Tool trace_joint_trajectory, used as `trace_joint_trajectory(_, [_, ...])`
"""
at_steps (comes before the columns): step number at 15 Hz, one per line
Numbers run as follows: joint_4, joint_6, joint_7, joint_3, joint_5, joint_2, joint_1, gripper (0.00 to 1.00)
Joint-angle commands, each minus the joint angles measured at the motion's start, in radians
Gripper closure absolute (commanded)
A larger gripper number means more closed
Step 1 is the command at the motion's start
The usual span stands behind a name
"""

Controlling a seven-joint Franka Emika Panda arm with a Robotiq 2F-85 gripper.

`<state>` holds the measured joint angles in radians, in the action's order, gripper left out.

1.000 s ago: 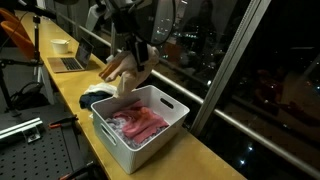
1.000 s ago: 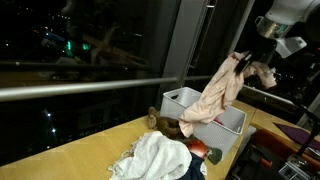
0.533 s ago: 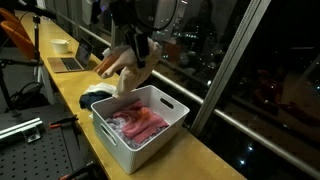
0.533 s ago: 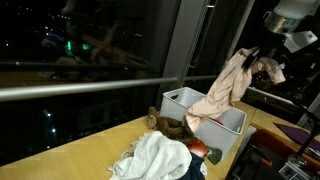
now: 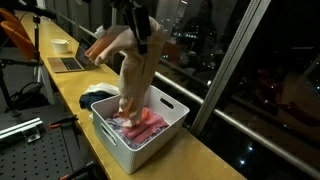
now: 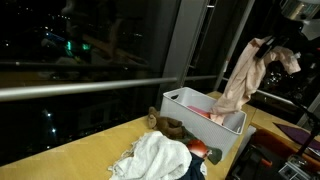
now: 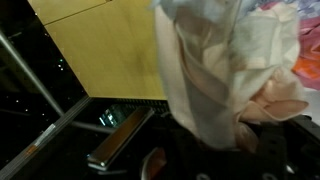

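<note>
**Colleague:** What's in front of you?

**Me:** The biggest thing is a long yellow wooden counter [image 5: 68,88] running along the dark window. On it stands the white slotted plastic basket [image 5: 152,142]. Above the basket hangs a pale beige cloth garment [image 5: 133,75], and my gripper [image 5: 140,38] is clamped shut on its top end.

**Colleague:** What has moved?

**Me:** Over the last second I've raised the arm. The garment was bunched near the basket's rim, and now it hangs long, its hem down by the pink laundry [image 5: 142,126] inside. I'd judge it still partly in the basket.

**Colleague:** Anything unclear?

**Me:** In the wrist view, fabric [image 7: 215,80] hides the fingers. I cannot tell whether the hem touches the pink pile. A crumpled white cloth [image 6: 155,158] beside the basket is cut off at the frame's edge.
</note>
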<state>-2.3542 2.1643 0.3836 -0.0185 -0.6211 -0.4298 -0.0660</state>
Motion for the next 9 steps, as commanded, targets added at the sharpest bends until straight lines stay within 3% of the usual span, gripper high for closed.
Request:
trace_joint_trajectory(1, [0.031,0.000,-0.023,-0.022,0.007,0.025,-0.016,1.00])
trace_joint_trajectory(9, [0.064,0.173,0.015,-0.034,-0.008,0.304,-0.008,1.00])
